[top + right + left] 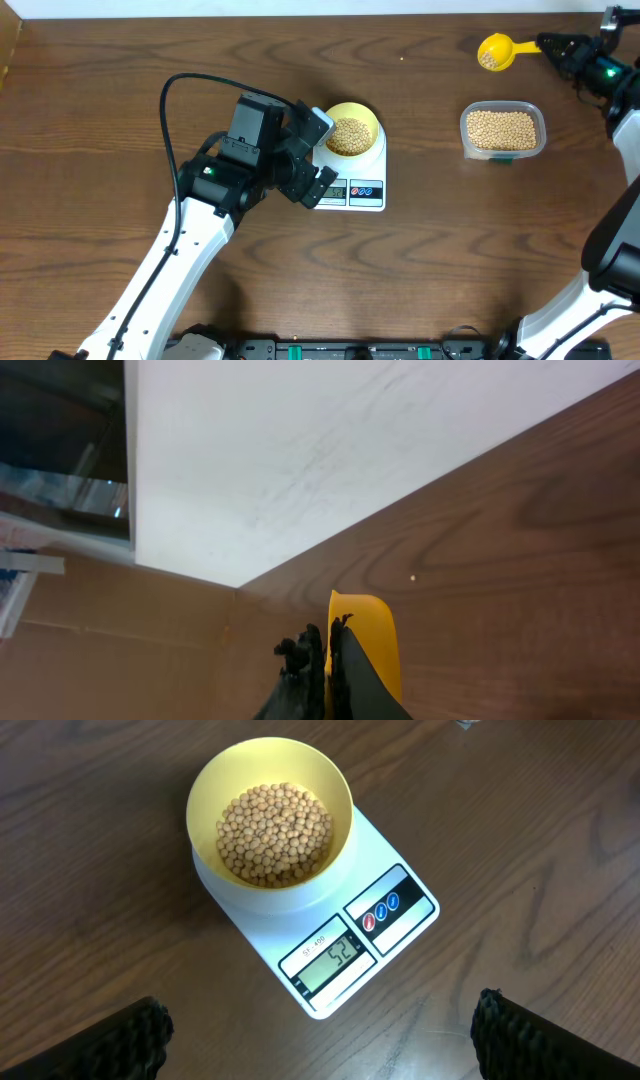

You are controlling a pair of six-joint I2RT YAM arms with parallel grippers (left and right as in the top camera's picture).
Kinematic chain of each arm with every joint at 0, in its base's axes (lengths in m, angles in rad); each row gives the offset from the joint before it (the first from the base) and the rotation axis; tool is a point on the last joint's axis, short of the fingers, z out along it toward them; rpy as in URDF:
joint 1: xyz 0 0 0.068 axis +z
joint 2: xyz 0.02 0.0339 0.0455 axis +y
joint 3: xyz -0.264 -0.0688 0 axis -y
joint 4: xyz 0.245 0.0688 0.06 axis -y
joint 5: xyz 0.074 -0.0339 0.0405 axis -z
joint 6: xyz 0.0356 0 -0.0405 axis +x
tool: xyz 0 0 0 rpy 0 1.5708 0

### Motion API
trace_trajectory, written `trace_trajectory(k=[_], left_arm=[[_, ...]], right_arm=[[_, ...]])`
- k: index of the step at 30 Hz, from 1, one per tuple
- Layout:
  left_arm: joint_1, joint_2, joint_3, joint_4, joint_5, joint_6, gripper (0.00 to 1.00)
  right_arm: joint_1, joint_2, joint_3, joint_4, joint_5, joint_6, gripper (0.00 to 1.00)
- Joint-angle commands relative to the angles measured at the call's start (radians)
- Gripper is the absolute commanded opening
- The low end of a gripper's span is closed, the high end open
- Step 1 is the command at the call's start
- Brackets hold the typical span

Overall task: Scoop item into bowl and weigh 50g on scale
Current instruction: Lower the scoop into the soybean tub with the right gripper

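While the scale [395, 850] lies lengthwise toward me, display nearest, bearing the bowl [330, 780] of beans [275, 830], my left gripper [321, 152] hovers with jaws apart and my right gripper [553, 45] clamps the bean-loaded scoop [497, 52] near the bean tub [540, 112].

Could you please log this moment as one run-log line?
pale yellow bowl of beige beans on white digital scale | display 52 | left gripper open | right gripper holds yellow scoop

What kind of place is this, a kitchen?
Probably a robot lab, not a home kitchen: white robot arms at a wooden table, a yellow scoop in the right pincer, and a bowl of beans on a scale.
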State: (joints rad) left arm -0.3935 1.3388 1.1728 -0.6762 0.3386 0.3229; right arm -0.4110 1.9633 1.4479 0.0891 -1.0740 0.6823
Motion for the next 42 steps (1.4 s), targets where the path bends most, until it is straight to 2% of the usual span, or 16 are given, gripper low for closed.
trace_trajectory(k=[1, 18, 26, 38, 42], left_arm=[[0.002, 0.007, -0.007, -0.001, 0.01, 0.017, 0.97], [0.002, 0.007, -0.007, -0.001, 0.01, 0.017, 0.98], [0.002, 0.007, -0.007, -0.001, 0.01, 0.017, 0.97], [0.002, 0.007, -0.007, -0.001, 0.01, 0.017, 0.98], [0.002, 0.007, -0.007, -0.001, 0.009, 0.017, 0.98]], right_arm=[[-0.003, -0.048, 0.002, -0.037, -0.003, -0.002, 0.02], [-0.021, -0.166, 0.002, -0.427, 0.037, -0.309, 0.01], [-0.034, -0.203, 0.002, -0.649, 0.184, -0.581, 0.01], [-0.033, -0.271, 0.002, -0.711, 0.268, -0.911, 0.01], [-0.019, -0.279, 0.002, -0.74, 0.359, -1.004, 0.01]])
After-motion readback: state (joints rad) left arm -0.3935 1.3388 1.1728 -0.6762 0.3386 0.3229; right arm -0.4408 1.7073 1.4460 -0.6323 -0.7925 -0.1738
